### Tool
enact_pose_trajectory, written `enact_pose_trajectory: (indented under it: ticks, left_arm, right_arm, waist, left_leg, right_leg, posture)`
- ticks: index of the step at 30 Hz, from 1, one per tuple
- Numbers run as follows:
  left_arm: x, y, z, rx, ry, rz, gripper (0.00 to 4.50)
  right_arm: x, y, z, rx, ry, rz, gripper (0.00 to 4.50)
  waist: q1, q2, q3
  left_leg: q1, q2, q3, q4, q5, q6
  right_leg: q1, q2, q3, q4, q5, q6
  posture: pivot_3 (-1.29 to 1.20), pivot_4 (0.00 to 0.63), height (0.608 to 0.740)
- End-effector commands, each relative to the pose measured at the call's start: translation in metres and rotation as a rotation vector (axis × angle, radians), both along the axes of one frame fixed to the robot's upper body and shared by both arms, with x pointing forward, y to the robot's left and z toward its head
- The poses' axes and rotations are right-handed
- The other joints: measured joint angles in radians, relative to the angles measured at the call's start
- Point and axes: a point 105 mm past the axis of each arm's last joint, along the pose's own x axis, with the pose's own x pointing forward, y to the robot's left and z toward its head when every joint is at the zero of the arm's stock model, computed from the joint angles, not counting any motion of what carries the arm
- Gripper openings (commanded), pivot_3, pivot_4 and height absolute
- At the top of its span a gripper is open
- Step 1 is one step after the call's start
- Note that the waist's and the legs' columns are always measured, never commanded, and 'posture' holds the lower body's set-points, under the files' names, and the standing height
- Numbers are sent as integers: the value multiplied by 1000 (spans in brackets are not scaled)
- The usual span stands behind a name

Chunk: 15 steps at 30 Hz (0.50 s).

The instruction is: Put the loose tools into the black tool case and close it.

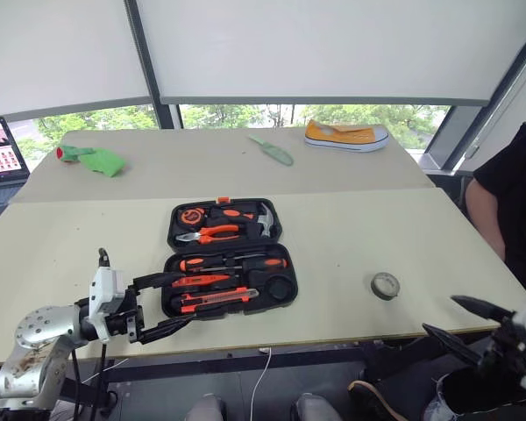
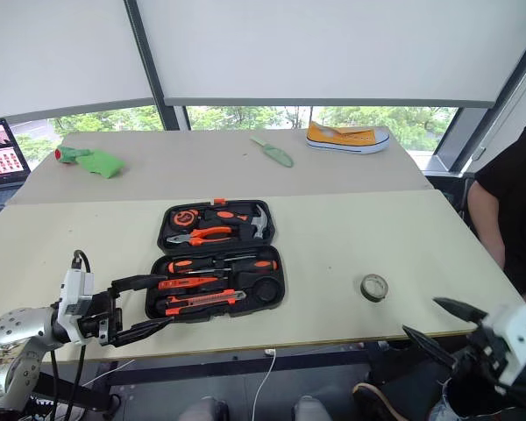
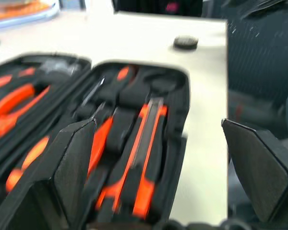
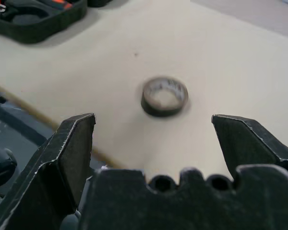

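The black tool case [image 1: 279,287] lies open and flat in the middle of the near table. Its near half holds two screwdrivers [image 1: 232,262], a slim orange screwdriver [image 1: 202,281] and the utility knife [image 1: 217,299], each in a recess. Pliers [image 1: 212,233], a hammer [image 1: 263,219] and a tape measure [image 1: 191,215] lie in the far half. My left gripper [image 1: 186,299] is open and empty at the case's near left corner, pointing along it; the left wrist view has the knife [image 3: 144,158] between its fingers. My right gripper [image 1: 439,314] is open and empty past the table's front right edge.
A roll of tape [image 1: 385,285] lies on the table right of the case, ahead of the right gripper. The far table carries a pale green trowel [image 1: 273,150], a yellow shoe [image 1: 345,135] and a green cloth [image 1: 95,159]; a laptop [image 1: 0,151] stands beyond its left edge. A person [image 1: 508,202] sits at the right.
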Motion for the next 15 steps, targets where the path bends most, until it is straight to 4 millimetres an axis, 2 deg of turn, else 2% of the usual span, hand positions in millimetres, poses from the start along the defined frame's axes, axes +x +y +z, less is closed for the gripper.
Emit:
enact_pose_trajectory:
  ticks: [1, 4, 7, 11, 15]
  left_arm:
    - [-1, -16, 14, -41, -53, -52, 4484]
    - [-3, -29, 16, -46, -69, -95, 4484]
    - [-5, -40, 16, -23, -88, -134, 4484]
    - [-6, -49, 20, -29, -105, -148, 4484]
    - [-9, -53, 20, -27, -105, -157, 4500]
  right_arm:
    - [12, 22, 2, -64, 126, 65, 4500]
    - [26, 34, 3, -108, 171, 88, 4500]
    - [32, 41, -5, -167, 218, 128, 4500]
    - [44, 42, -13, -212, 243, 131, 4500]
    - [56, 36, -27, -262, 282, 132, 3422]
  waist:
    - [2, -2, 0]
    - [6, -3, 1]
    - [9, -4, 1]
    - [12, -5, 2]
    - [9, -6, 3]
  left_leg:
    - [-1, 0, 0, -1, 0, 0]
    - [-4, -1, -1, -2, 2, 6]
    - [-8, -2, -1, -1, 1, 9]
    - [-10, -3, -1, 0, -3, 12]
    - [-10, -3, 0, 1, -4, 13]
  right_leg:
    - [1, 0, 1, 0, 0, 0]
    - [0, 2, 1, -1, -2, 0]
    - [-2, 2, 2, -1, -1, 4]
    - [-3, 2, 4, -1, 0, 6]
    - [-3, 2, 4, -1, 0, 6]
  posture:
    - [0, 150, 740]
    - [0, 150, 740]
    - [0, 150, 740]
    - [0, 150, 740]
    - [0, 150, 740]
